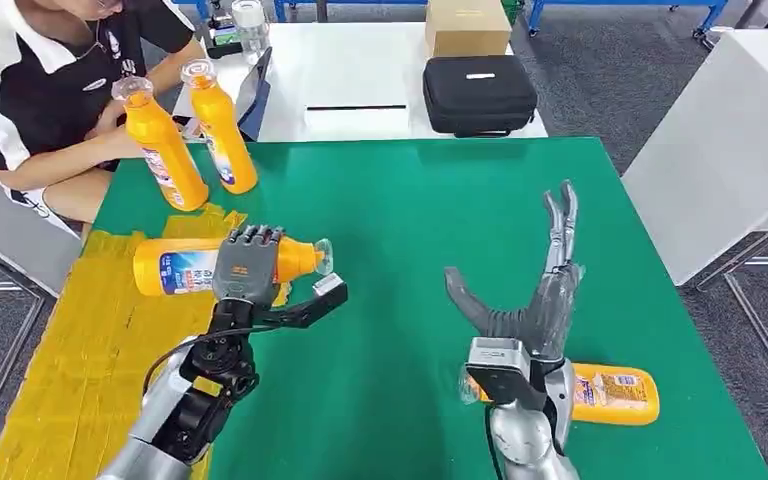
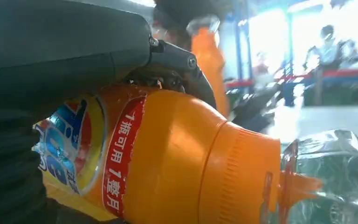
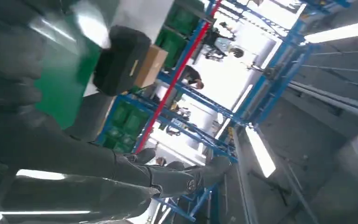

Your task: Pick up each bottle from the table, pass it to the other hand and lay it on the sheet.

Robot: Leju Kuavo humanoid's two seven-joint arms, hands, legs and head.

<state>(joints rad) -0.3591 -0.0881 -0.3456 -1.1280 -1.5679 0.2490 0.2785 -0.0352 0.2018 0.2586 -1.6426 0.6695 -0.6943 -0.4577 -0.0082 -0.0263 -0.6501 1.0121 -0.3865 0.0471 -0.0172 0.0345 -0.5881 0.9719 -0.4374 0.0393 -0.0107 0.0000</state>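
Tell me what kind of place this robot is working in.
Probably a robotics lab or industrial test floor: a green table for trials, blue metal racking under strip lights, and a person seated beside two orange bottles.

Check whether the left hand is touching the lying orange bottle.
Touching. In the head view the left hand lies over the orange bottle with fingers wrapped on its body; the left wrist view shows the bottle pressed against the hand.

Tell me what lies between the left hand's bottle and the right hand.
Only bare green table, as the head view shows. The bottle in the left hand and the open right hand stand apart.
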